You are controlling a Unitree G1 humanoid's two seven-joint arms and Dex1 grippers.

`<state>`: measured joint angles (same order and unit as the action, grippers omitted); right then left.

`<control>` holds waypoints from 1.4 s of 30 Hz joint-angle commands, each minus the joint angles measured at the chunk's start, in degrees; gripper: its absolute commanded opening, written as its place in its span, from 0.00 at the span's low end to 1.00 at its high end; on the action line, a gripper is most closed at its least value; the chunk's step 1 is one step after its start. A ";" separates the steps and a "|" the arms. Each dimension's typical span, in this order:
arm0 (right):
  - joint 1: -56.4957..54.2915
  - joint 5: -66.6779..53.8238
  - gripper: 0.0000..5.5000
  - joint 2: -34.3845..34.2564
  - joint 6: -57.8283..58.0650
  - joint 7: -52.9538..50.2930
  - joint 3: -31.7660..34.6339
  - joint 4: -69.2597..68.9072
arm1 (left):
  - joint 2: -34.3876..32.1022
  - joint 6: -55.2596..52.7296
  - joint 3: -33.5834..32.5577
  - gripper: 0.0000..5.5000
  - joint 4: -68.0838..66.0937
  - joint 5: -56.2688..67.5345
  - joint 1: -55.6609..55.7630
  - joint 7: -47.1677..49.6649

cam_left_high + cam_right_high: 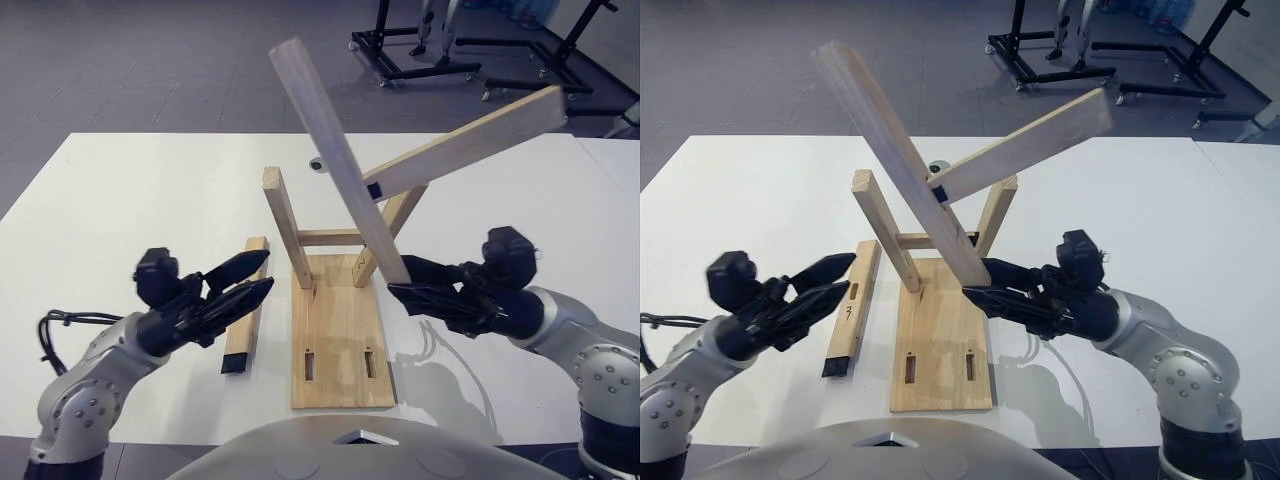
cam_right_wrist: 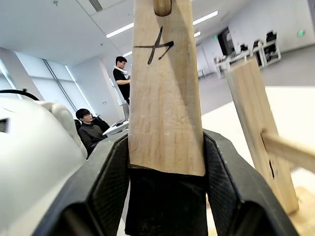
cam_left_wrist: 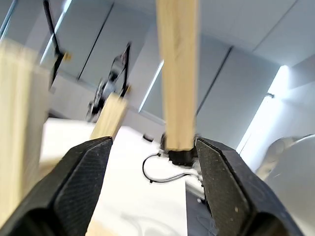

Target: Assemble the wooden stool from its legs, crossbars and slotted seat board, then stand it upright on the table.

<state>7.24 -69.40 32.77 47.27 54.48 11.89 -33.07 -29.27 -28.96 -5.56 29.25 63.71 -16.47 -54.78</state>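
The slotted seat board (image 1: 340, 355) lies flat on the white table (image 1: 120, 200). Two legs (image 1: 288, 228) (image 1: 392, 225) stand tilted at its far end, joined by a crossbar (image 1: 328, 238). My right gripper (image 1: 402, 281) is shut on the lower end of a long leg (image 1: 330, 140), held slanted above the board. A second crossbar (image 1: 470, 140) is joined to it and points up to the right. In the right wrist view the held leg (image 2: 165, 98) is clamped between both fingers. A loose leg (image 1: 245, 310) lies left of the board. My left gripper (image 1: 262, 272) hovers open well above it, with nothing held.
A small round object (image 1: 316, 162) sits on the table behind the standing legs. Black wheeled racks (image 1: 420, 50) stand on the floor beyond the table's far edge. A black cable (image 1: 65, 320) hangs by my left arm.
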 commanded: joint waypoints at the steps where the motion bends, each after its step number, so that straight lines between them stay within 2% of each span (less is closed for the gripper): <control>1: 0.24 4.62 0.37 -0.85 -3.91 2.87 -2.43 3.50 | 0.98 1.84 5.01 0.56 -11.52 -7.88 10.56 -5.62; 6: -0.34 9.15 0.37 -1.64 -6.98 4.54 -4.93 7.32 | 4.81 3.27 7.59 0.56 -22.20 -13.07 21.88 -8.50; 15: -9.32 17.86 0.37 -5.92 -12.78 3.84 -8.84 17.05 | 8.57 8.31 6.18 0.56 -31.80 -20.84 25.61 -7.22; 23: -12.89 26.15 0.37 -10.04 -20.22 1.85 -10.62 23.93 | 10.95 9.11 5.21 0.56 -32.01 -22.61 26.48 -5.51; 29: -15.68 29.97 0.37 -12.21 -25.55 0.52 -9.51 28.34 | 11.18 7.87 5.88 0.56 -29.96 -22.34 26.41 -6.02; 42: -10.11 18.67 0.37 -10.95 -19.54 -1.79 -4.32 13.67 | 9.44 3.06 2.63 0.56 -22.54 -17.91 27.83 -5.07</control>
<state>-2.33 -49.64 21.59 27.09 53.56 6.95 -18.04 -18.67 -24.61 -1.90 5.79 44.80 10.17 -60.29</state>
